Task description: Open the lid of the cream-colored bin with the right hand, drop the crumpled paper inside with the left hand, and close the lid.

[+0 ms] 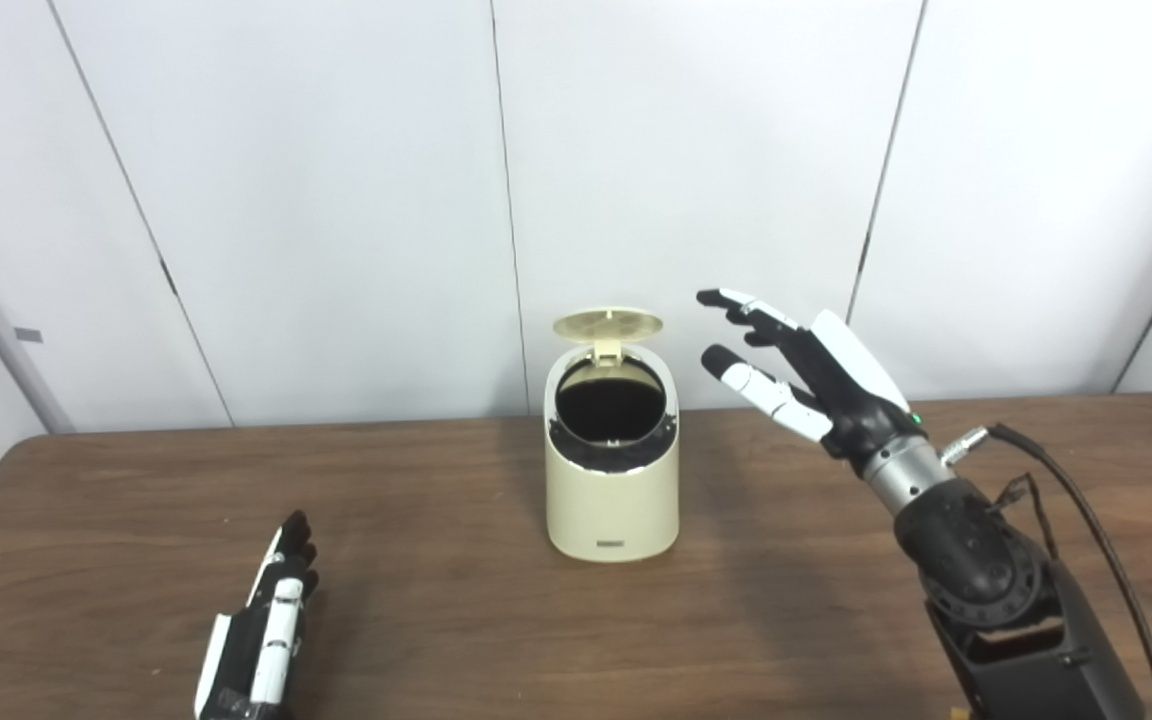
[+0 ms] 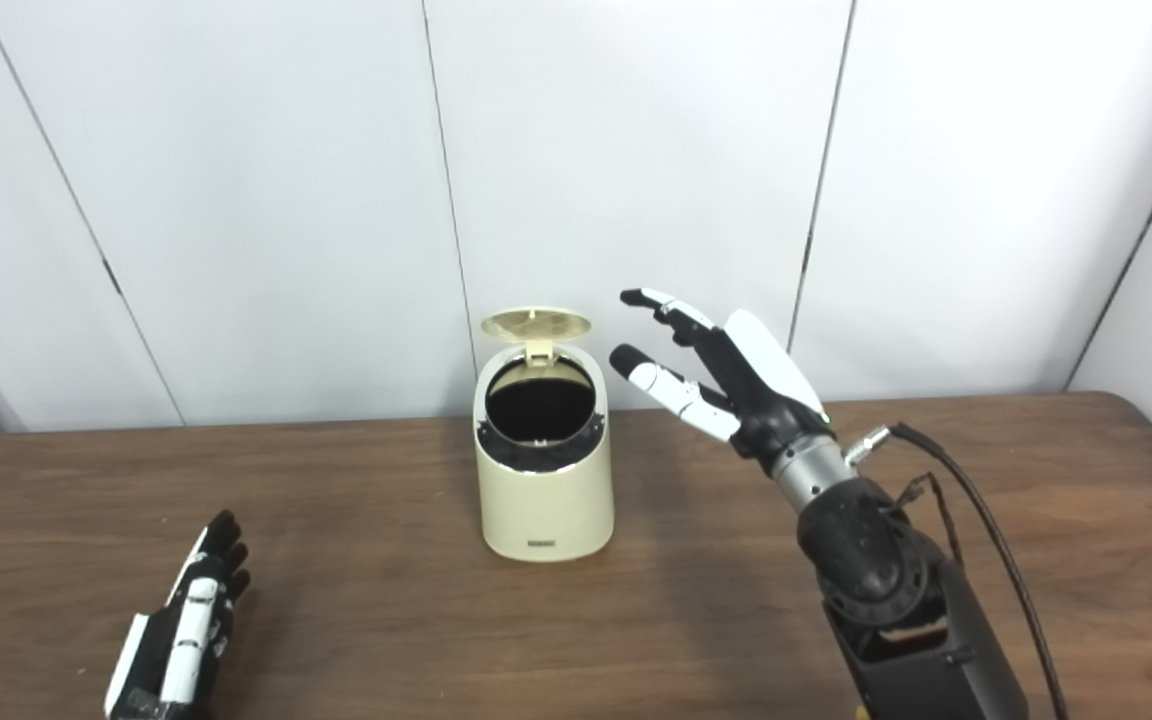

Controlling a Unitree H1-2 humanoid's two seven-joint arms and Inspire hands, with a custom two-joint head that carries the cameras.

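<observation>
The cream-colored bin [image 1: 613, 500] stands at the middle of the brown table. Its round lid [image 1: 607, 325] is flipped up at the back and the dark opening [image 1: 609, 403] shows. My right hand [image 1: 801, 368] is raised to the right of the bin, level with the lid, open with fingers spread toward it and not touching it. My left hand [image 1: 264, 625] lies low over the table at the front left, fingers straight and together, holding nothing. No crumpled paper shows in either view.
The brown table [image 1: 436, 560] runs across the whole picture, with a white panelled wall [image 1: 336, 200] close behind the bin. A black cable [image 1: 1086, 520] hangs from my right forearm.
</observation>
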